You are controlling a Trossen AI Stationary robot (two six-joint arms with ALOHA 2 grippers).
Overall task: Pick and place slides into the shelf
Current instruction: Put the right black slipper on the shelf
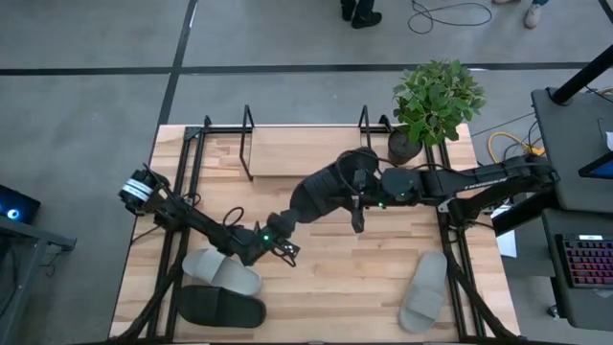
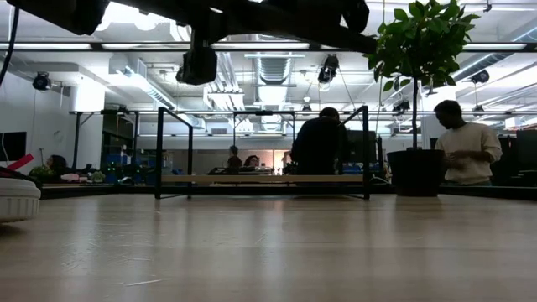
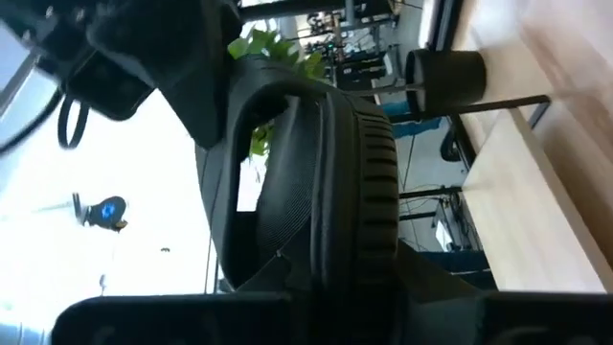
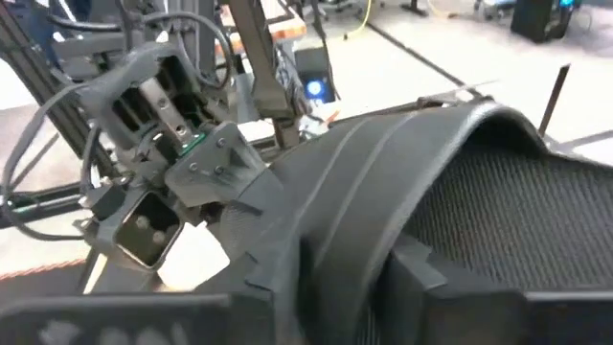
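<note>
One black slide [image 1: 326, 190] hangs in the air above the middle of the table, between my two grippers. My left gripper [image 1: 292, 218] is at its near-left end and my right gripper [image 1: 362, 192] at its far-right end, the left shut on it, the right opening. The slide [image 3: 316, 182] fills the left wrist view, ridged sole edge forward. The right wrist view shows its strap and footbed [image 4: 450, 182]. A light grey slide [image 1: 222, 271] and a second black one [image 1: 222, 307] lie flat near the left corner. Another light grey slide [image 1: 424, 290] lies near right. The shelf [image 1: 306, 158] stands at the far edge. My left gripper holds the black slide by its near-left end [image 1: 305, 206], coming slanting from the near left. The ridged sole edge [image 3: 359, 240] runs back between the fingers. The slide is lifted clear of the table. My right gripper is letting go of the same slide near its strap [image 4: 383, 220], coming from the table's right. The gripper's own body hides the exact place of contact in the high view. The slide is off the table here too.
A potted plant [image 1: 436, 101] stands at the far right corner, next to the shelf's right end loop [image 1: 366, 123]. The shelf's wooden base [image 2: 264, 179] is bare in the low view. Bare table lies between the arms and the near edge. People sit and stand in the room beyond.
</note>
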